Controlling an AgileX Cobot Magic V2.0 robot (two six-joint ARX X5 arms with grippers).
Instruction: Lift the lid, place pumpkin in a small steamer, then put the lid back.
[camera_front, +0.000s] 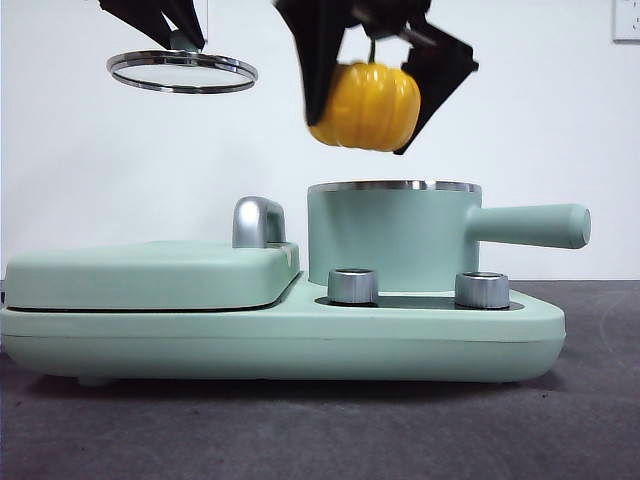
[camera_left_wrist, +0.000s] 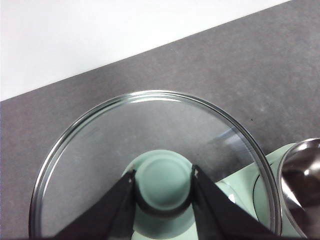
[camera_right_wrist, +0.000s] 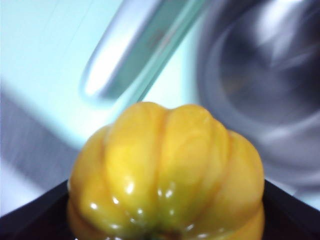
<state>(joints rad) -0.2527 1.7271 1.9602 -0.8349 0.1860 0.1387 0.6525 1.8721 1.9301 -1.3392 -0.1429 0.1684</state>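
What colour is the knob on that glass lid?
Mint green, the lid's knob; the left wrist view shows it best.

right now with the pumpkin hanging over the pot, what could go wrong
The pumpkin looks narrower than the small steamer, but off-centre it may catch on the chrome rim instead of dropping in. The right claw grips a glossy, rounded surface; it could slip early. The lid hangs by its knob in the left claw.
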